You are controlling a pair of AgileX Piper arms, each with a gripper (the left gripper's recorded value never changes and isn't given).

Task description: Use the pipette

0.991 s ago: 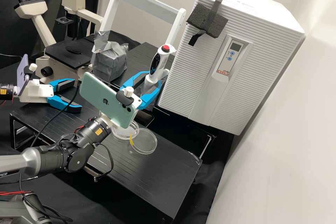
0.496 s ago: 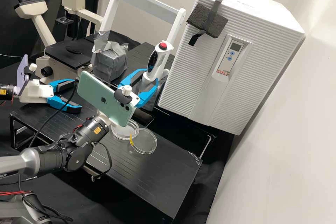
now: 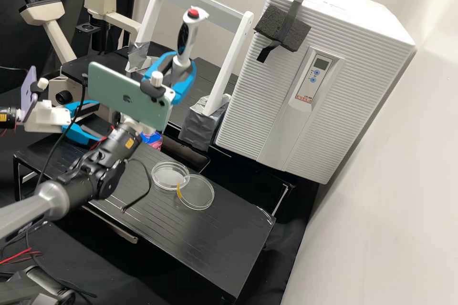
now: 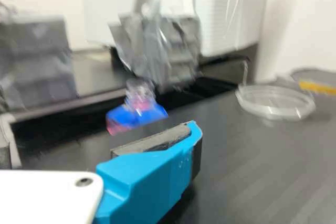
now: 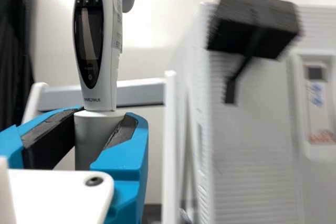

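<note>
A grey pipette (image 3: 185, 40) with a red top button stands upright, held high over the back of the black platform (image 3: 214, 233). My right gripper (image 3: 172, 75) is shut on its lower barrel. The right wrist view has the pipette (image 5: 97, 40) rising from between the right gripper (image 5: 84, 129) pads. My left gripper (image 3: 86, 121) hangs low at the far left, open with nothing in it; one finger (image 4: 152, 182) is in its wrist view. Two clear petri dishes (image 3: 169, 175) (image 3: 196, 192) lie on the platform with a yellow strip (image 3: 179, 191) between them.
A small blue and pink object (image 3: 153, 140) (image 4: 135, 116) sits below the right gripper. A white ribbed appliance (image 3: 315, 71) fills the right. A white frame (image 3: 205, 5) on taped blocks (image 3: 202, 121) and a microscope (image 3: 57, 24) stand behind.
The right arm has lifted the pipette up and to the left, away from the white appliance, uncovering the left dish. The left arm has barely shifted.
</note>
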